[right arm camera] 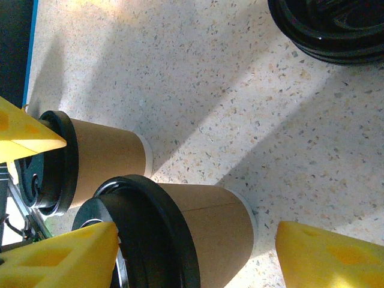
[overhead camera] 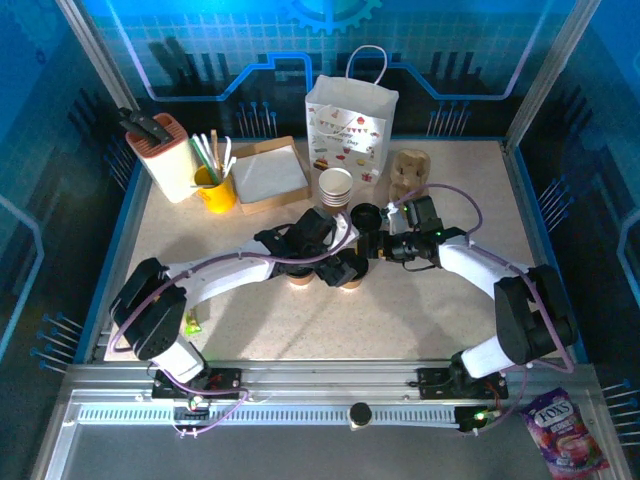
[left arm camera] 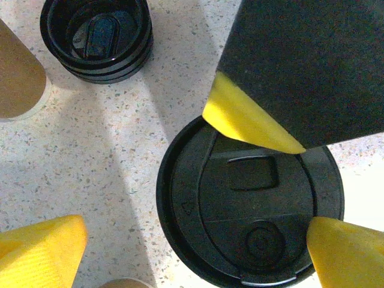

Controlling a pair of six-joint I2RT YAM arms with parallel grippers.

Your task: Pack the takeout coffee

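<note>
Two takeout coffee cups stand side by side mid-table, tan paper with black lids. In the right wrist view the nearer cup (right arm camera: 210, 228) sits between the yellow fingers of my open right gripper (right arm camera: 192, 258), and the second cup (right arm camera: 105, 156) is beyond it. From above, the left cup (overhead camera: 300, 279) and the right cup (overhead camera: 351, 282) are mostly hidden under the arms. My left gripper (left arm camera: 192, 252) hovers open over one cup's black lid (left arm camera: 249, 207); a finger (left arm camera: 246, 123) of the right gripper reaches over that lid's far edge. Both grippers, left (overhead camera: 343, 267) and right (overhead camera: 372, 246), meet above the cups.
A stack of spare black lids (overhead camera: 365, 213) and a stack of open paper cups (overhead camera: 336, 186) stand just behind the grippers. Further back are the white printed bag (overhead camera: 350, 124), the pulp carrier (overhead camera: 408, 170), a napkin box (overhead camera: 268, 173), a yellow straw mug (overhead camera: 215, 190) and a knife block (overhead camera: 165, 152).
</note>
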